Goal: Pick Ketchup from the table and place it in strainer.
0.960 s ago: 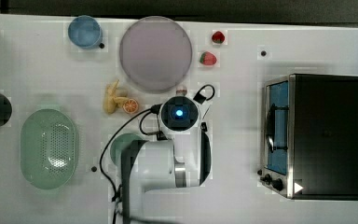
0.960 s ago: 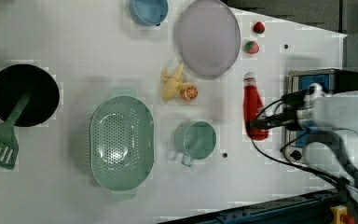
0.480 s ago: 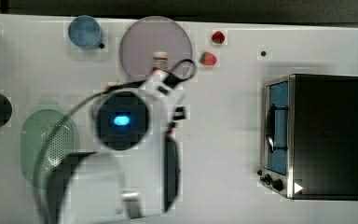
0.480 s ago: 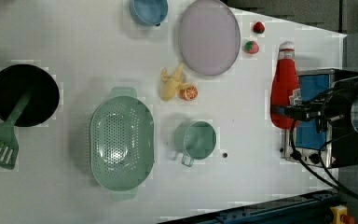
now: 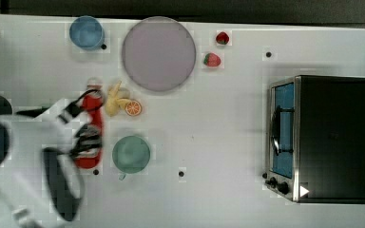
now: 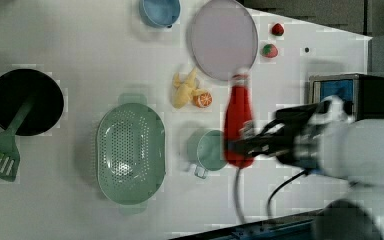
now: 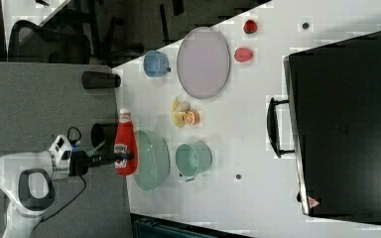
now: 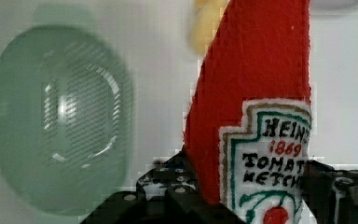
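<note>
Gripper (image 6: 240, 145) clamped on the lower body of the Ketchup (image 6: 238, 117), one black finger (image 8: 168, 186) on each side of the label in the wrist view. Bottle carried clear of the table (image 5: 228, 142), white cap pointing away from the arm. Seen in the left view between the teal cup (image 6: 207, 150) and the arm, cap overlapping the edge of the lilac plate (image 6: 222, 37). Seen in the right view against the near rim of the strainer (image 7: 154, 158), at the table's edge. Seen in the top view just beside the cup, on the top view's left. Strainer empty, resting well apart from the toaster oven (image 5: 323, 137). Banana and orange slice (image 6: 192, 92) lying between plate and cup; two strawberries (image 5: 212, 59) beside the plate.
</note>
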Action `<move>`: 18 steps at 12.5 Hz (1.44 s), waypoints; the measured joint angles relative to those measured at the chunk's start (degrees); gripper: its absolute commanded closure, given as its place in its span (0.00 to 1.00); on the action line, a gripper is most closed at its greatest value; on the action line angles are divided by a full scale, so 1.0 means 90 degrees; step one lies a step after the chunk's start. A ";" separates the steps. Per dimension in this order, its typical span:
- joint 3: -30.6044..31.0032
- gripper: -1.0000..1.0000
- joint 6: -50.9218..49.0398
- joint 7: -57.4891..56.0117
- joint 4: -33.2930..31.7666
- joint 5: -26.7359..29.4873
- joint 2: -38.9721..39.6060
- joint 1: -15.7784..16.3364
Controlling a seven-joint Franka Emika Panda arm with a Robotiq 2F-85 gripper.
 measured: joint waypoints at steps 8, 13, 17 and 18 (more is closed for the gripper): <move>0.1016 0.37 0.2247 0.2447 -0.0099 -0.0459 0.2255 0.0663; 0.0777 0.03 0.3292 0.3133 -0.0224 -0.1041 0.3379 0.0684; 0.0662 0.00 0.3354 0.3433 -0.0261 -0.1038 0.3121 0.0540; 0.0643 0.00 0.3180 0.3569 -0.0274 -0.1013 0.2824 0.0471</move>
